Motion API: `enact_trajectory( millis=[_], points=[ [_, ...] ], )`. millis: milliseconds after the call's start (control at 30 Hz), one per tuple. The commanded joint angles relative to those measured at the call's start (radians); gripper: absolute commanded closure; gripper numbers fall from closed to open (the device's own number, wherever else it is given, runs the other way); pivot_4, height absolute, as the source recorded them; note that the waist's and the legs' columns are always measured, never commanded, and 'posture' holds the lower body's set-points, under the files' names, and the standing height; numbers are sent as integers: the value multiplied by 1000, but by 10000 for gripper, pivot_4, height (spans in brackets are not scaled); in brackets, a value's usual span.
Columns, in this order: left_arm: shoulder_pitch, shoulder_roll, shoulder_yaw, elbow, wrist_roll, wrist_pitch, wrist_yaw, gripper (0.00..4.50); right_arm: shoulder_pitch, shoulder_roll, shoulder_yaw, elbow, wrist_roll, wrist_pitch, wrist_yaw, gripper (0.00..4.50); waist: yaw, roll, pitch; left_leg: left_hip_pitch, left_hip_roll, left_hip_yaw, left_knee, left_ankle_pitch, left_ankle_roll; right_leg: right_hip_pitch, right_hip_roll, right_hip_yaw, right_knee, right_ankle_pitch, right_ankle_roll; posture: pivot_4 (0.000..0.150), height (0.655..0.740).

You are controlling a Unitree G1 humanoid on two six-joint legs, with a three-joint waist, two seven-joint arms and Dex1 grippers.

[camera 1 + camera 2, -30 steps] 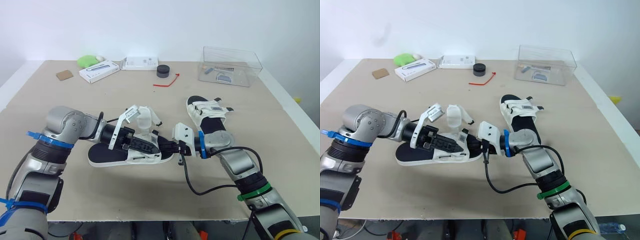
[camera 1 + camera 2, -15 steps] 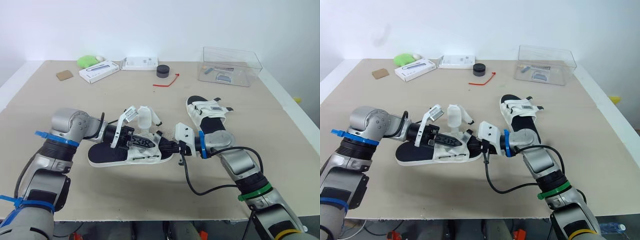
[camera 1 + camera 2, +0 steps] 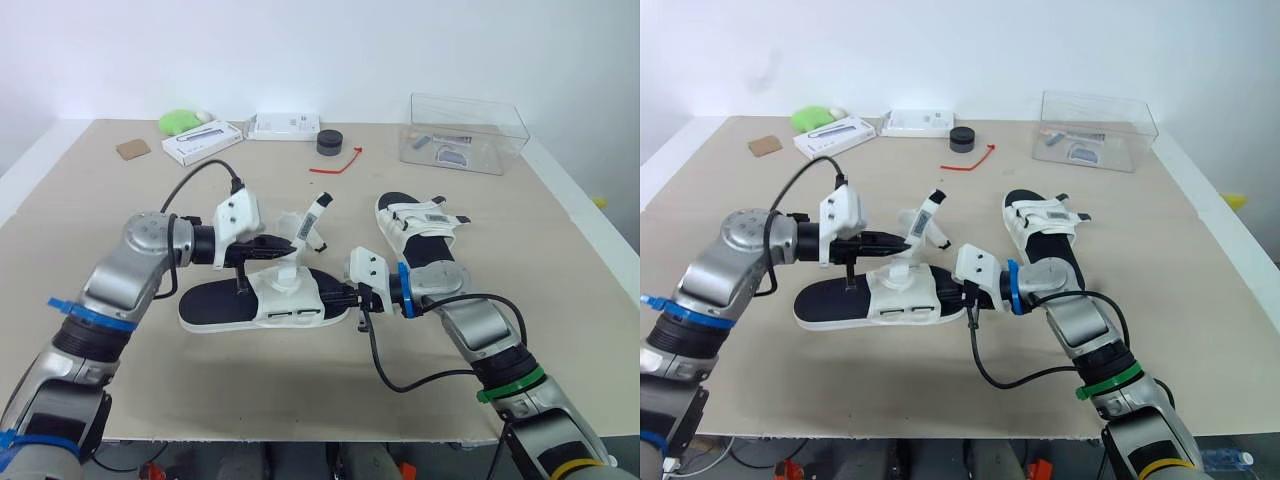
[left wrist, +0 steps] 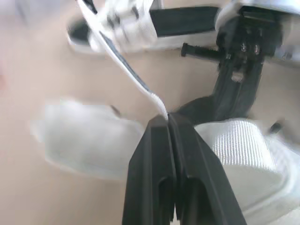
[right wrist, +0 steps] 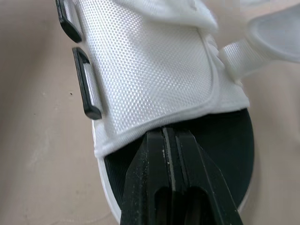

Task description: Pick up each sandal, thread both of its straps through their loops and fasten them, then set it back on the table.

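- Beige tabletop [image 3: 90, 215] carries 2 sandals. The nearer white mesh sandal with a black sole [image 3: 262, 305] lies flat on its sole at the front middle, between your 2 grippers.
- Your left gripper [image 3: 291, 243] reaches in from the robot's left and hangs just above that sandal's footbed. Its black fingers are pressed together on a narrow white strap [image 3: 318, 213].
- The strap rises at a slant from the pinch, up off the sandal and unfastened.
- Your right gripper [image 5: 168, 133] lies low at the sandal's end on the robot's right, with its jaws pressed together. The tips sit at the hem of the white mesh upper, where it meets the black footbed. You cannot tell whether any fabric is nipped between them.
- 2 black loops [image 5: 86, 84] sit one after the other along the side edge of that upper.
- The second white-and-black sandal [image 3: 420, 228] lies sole down just beyond your right arm, apart from the first, with its straps lying across its upper.
- Along the far edge of the table, well apart from both sandals, you have:
  - a clear plastic box [image 3: 466, 130]
  - a red strip [image 3: 336, 163]
  - a black round puck [image 3: 328, 143]
  - 2 white flat boxes [image 3: 201, 143]
  - a green lump [image 3: 178, 122]
  - a brown card square [image 3: 131, 149]
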Motion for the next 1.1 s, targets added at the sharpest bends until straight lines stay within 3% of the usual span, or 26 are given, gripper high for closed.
enact_trajectory(
  millis=[33, 300, 433, 567, 600, 633, 833, 967, 1033, 1100],
  points=[
    [14, -1, 37, -1, 125, -446, 3, 44762, -13, 2, -4, -29, 7, -13, 8, 45000, 0, 0, 0, 0, 0, 0, 0, 0, 0, 0, -1, 0, 0, 0, 0, 1500, 7400],
    [24, 17, 61, 71, 222, -1082, 52, 44762, -18, 4, 0, -21, 5, -18, 12, 45000, -1, 0, 0, 0, 0, 0, 0, -1, 2, 0, -1, 0, -1, 0, 1, 1500, 7400],
    [80, 74, 34, 81, 210, -1211, 57, 44762, -18, 2, 1, -15, 3, -22, 15, 45000, -3, 0, 0, 0, 1, 1, 0, -1, 3, 0, -1, 0, -1, 0, 1, 1500, 7400],
    [130, 113, 27, 62, 185, -1198, 79, 44762, -25, 3, 2, -5, 1, -27, 18, 45000, -3, 0, 0, 1, 1, 1, 0, -1, 3, 0, -1, -2, -1, 1, 1, 1500, 7400],
    [136, 120, 27, 58, 180, -1190, 83, 39373, -27, 5, 2, -2, 1, -28, 18, 45000, -3, 0, 0, 1, 1, 1, 0, -1, 3, 0, -1, -3, -1, 1, 1, 1500, 7400],
    [141, 127, 24, 55, 173, -1182, 84, 36698, -30, 6, 2, 1, 1, -29, 18, 45000, -3, 0, 0, 0, 1, 1, 0, -1, 3, 0, -1, -3, -1, 1, 1, 1500, 7400],
    [214, 172, 20, -32, 72, -930, 64, 8929, -39, 9, 4, 22, -3, -41, 21, 45000, -3, 0, 0, 1, 2, 2, 0, -1, 3, 0, 2, -3, -1, 1, 2, 1500, 7400],
    [303, 205, 73, -157, -66, -578, 115, 8929, -43, 10, 6, 32, -4, -49, 22, 45000, -6, 0, 0, 1, 3, 2, 0, -2, 3, 0, 3, -2, -1, 1, 1, 1500, 7400],
    [321, 259, 118, -245, -302, -200, 181, 8929, -44, 9, 7, 36, -4, -53, 25, 45000, -5, 0, 0, 1, 3, 1, 0, -2, 3, 0, 3, -3, 0, 0, 2, 1500, 7400],
    [328, 312, 163, -311, -481, 61, 206, 8929, -44, 7, 8, 41, -4, -57, 29, 45000, -6, -1, 1, 1, 4, 0, 1, -2, 3, 0, 4, -3, 0, -1, 4, 1500, 7400]
  ],
)
